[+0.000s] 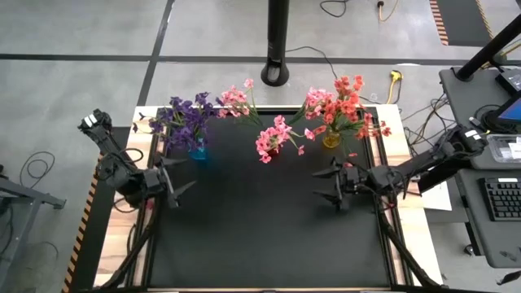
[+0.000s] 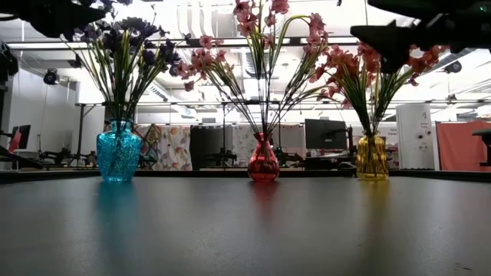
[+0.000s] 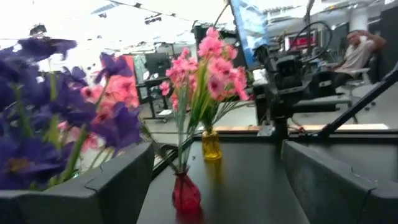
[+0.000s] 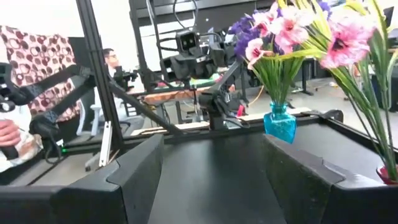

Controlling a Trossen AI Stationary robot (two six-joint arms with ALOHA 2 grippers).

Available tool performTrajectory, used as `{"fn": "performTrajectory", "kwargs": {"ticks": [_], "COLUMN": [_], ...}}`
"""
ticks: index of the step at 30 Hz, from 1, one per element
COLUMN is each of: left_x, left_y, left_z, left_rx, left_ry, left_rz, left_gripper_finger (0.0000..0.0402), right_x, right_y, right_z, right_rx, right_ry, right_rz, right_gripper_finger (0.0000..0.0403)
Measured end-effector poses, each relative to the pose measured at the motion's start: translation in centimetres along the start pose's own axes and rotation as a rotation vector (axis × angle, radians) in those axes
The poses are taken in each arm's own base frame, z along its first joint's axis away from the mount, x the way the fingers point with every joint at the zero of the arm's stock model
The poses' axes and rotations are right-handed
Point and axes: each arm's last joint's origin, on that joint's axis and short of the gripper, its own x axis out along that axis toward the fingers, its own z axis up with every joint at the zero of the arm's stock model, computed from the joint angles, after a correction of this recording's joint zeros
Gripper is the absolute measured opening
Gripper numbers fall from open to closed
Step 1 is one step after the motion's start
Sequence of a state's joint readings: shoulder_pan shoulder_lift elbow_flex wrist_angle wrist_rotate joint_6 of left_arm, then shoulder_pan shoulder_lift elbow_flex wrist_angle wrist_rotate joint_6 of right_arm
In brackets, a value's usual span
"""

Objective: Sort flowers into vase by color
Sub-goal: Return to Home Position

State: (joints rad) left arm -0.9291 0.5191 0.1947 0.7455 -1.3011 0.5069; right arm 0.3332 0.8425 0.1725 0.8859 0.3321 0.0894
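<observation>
- Along the far side of the bench (image 1: 269,236), purple flowers (image 1: 186,118) fill the blue vase (image 1: 198,151), pink flowers (image 1: 273,137) the red vase (image 2: 263,162), and orange-red flowers (image 1: 342,106) the yellow vase (image 2: 372,157).
- Left gripper (image 1: 183,183) and right gripper (image 1: 324,187) hover at either side, jaws wide, holding nothing.

Three vases stand in a row across the back half of the bench (image 1: 269,244). Well apart to the left of the middle vase (image 1: 273,150) stands the left vase (image 1: 198,152). The right vase (image 1: 331,142) stands closer on its right, slightly farther back. Each holds flowers: left bunch (image 1: 183,120), middle bunch (image 1: 272,135), right bunch (image 1: 342,106). The left pincer (image 1: 181,177) hangs forward-left of the middle vase, the right pincer (image 1: 327,185) forward-right.
</observation>
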Motion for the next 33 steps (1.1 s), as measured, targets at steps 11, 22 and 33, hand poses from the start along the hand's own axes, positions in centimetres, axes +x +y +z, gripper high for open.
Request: {"fn": "performTrajectory", "kwargs": {"ticks": [11,22,33], "left_x": [-1.8,-4.6,-4.6], "left_y": [-1.5,-1.8,0.5], "left_z": [-3.0,-6.0,-8.6], "left_rx": [-0.037,-0.106,-0.120], "left_ry": [0.074,0.195,0.270], "left_rz": [-0.183,-0.398,-0.307], "left_gripper_finger": [0.0332,0.0332,0.0332], "right_x": [-3.3,-4.8,-6.2], "right_y": [-1.3,-1.4,-1.9], "right_z": [-1.4,-0.1,0.0], "right_rx": [0.048,0.012,-0.021], "right_ry": [-0.088,-0.128,-0.106], "right_rz": [0.009,0.107,0.104], "right_gripper_finger": [0.0258,0.0258,0.0258]}}
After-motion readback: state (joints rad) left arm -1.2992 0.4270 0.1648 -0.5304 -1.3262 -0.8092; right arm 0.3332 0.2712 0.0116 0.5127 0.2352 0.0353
